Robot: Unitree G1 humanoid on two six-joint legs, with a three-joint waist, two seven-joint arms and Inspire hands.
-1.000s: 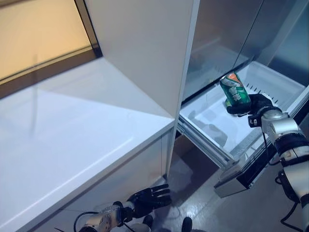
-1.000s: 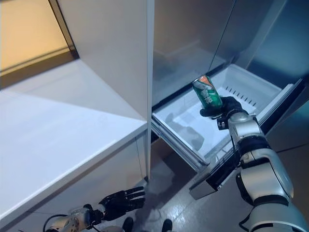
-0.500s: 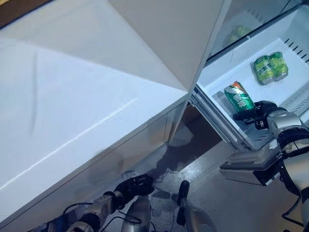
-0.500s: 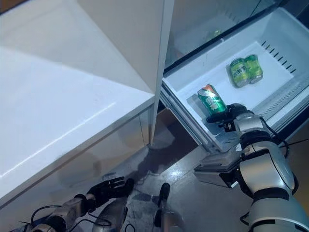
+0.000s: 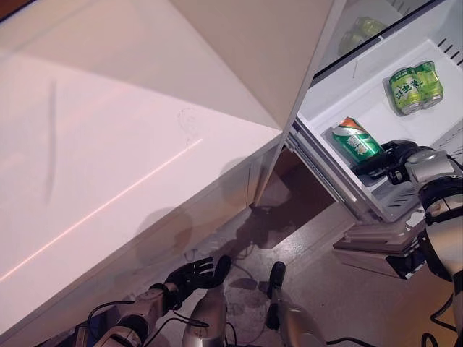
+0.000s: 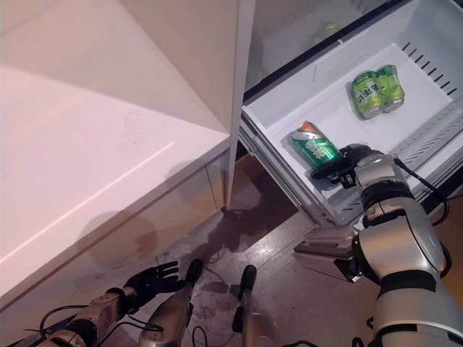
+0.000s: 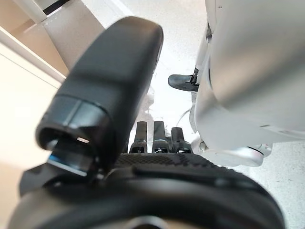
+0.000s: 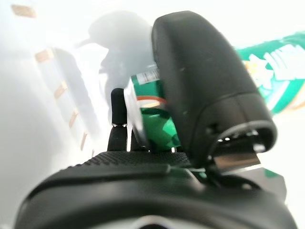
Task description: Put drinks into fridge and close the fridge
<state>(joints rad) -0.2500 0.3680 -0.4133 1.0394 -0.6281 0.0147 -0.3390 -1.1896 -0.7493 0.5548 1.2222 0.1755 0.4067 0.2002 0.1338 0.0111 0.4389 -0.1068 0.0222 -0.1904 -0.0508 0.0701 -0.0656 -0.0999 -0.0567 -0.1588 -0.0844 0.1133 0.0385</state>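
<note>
My right hand (image 5: 396,156) is shut on a dark green drink can (image 5: 354,139), holding it tilted low inside the white pulled-out fridge drawer (image 5: 340,101), near the drawer's left side wall. The right wrist view shows the thumb (image 8: 205,90) and fingers wrapped round the green can (image 8: 157,129). Two light green cans (image 5: 416,84) lie side by side further back in the same drawer. My left hand (image 5: 189,275) hangs low by the floor with its fingers spread and holds nothing.
A white counter (image 5: 108,173) and a tall white panel (image 5: 268,50) stand left of the fridge. The drawer's front panel (image 5: 376,249) juts out over the floor. The two light green cans are dimly reflected in the shiny fridge front above.
My right hand has lowered the dark green can from above the drawer down into it and tipped it flatter. The left hand has kept its fingers open near the floor. The camera shifted slightly.
</note>
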